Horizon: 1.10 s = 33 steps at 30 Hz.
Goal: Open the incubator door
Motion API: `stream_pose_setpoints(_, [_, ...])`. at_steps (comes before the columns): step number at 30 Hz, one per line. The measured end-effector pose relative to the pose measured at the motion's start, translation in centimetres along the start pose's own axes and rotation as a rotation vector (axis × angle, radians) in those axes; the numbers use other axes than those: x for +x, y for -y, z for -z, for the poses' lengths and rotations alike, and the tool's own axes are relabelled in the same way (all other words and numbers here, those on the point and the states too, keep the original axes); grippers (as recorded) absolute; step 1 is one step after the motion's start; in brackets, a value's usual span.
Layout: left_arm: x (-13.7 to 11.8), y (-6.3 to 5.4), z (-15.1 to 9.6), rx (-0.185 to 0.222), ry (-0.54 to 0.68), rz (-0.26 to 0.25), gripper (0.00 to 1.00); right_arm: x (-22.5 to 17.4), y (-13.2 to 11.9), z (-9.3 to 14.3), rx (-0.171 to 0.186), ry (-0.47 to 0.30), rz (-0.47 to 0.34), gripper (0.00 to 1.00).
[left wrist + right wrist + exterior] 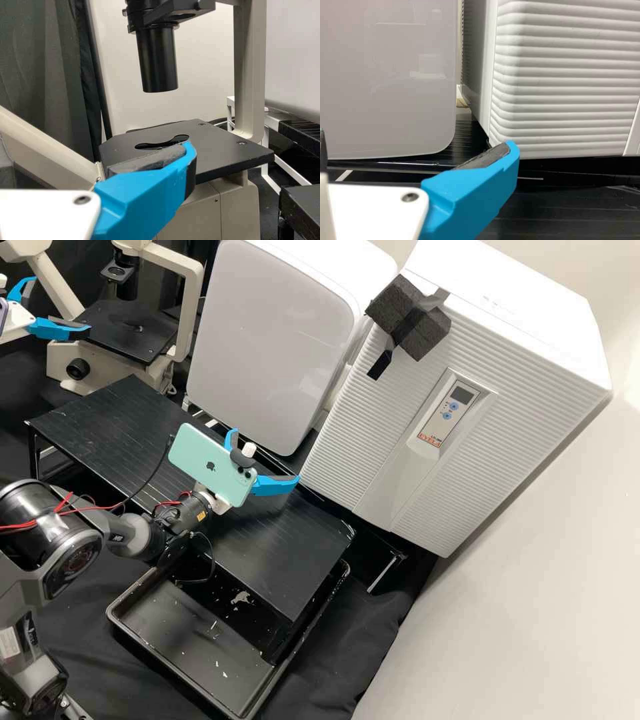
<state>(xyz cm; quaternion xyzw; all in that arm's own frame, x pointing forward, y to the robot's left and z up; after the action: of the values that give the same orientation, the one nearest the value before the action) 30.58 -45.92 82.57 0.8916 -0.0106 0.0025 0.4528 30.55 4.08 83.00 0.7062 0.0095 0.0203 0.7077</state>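
The white incubator (520, 313) stands at the right back in the high view, its ribbed door (360, 420) shut, with a control panel (447, 412) on it. In the high view my right gripper (266, 455) is open over the black shelf, one finger close to the door's lower left corner. My right gripper (415, 142) in the right wrist view has one blue finger below the ribbed door (570, 75); whether it touches cannot be told. My left gripper (61, 305) stands open by the microscope at the upper left, and the left wrist view shows the left gripper (95, 155) before the microscope stage.
A grey-fronted white cabinet (267, 340) stands left of the incubator. Black foam (407, 317) is taped at the door's upper edge. The black shelf (280, 560) overhangs a black tray (150, 653). The microscope (73, 367) is at the back left, and a wall (520, 573) rises at the right.
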Motion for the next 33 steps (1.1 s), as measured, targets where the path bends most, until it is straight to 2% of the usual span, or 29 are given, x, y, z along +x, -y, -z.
stream_pose_setpoints(7, [0.0, 0.0, 0.0, 0.000, 0.000, 0.000, 1.00, 0.0, 0.0, 0.0, 0.000, -0.002, -0.002, 1.00])
stream_pose_setpoints(11, [0.0, 0.0, 0.0, 0.000, 0.000, 0.000, 1.00, -0.2, -1.9, 0.3, 0.006, -0.010, -0.066, 1.00])
stream_pose_setpoints(16, [0.0, 0.0, 0.0, 0.000, 0.000, 0.000, 1.00, -0.5, -5.5, 0.4, 0.062, -0.021, -0.187, 1.00])
stream_pose_setpoints(18, [0.0, 0.0, 0.0, 0.000, 0.000, 0.000, 1.00, -0.5, -6.2, 0.1, 0.074, -0.016, -0.211, 1.00])
stream_pose_setpoints(23, [0.0, 0.0, 0.0, 0.000, 0.000, 0.000, 1.00, -0.4, -7.3, -0.1, 0.071, -0.012, -0.246, 1.00])
stream_pose_setpoints(31, [0.0, 0.0, 0.0, 0.000, 0.000, 0.000, 1.00, 0.8, -10.2, 1.5, 0.090, -0.060, -0.359, 1.00])
stream_pose_setpoints(33, [0.0, 0.0, 0.0, 0.000, 0.000, 0.000, 1.00, 1.1, -10.8, 1.9, 0.085, -0.073, -0.376, 1.00])
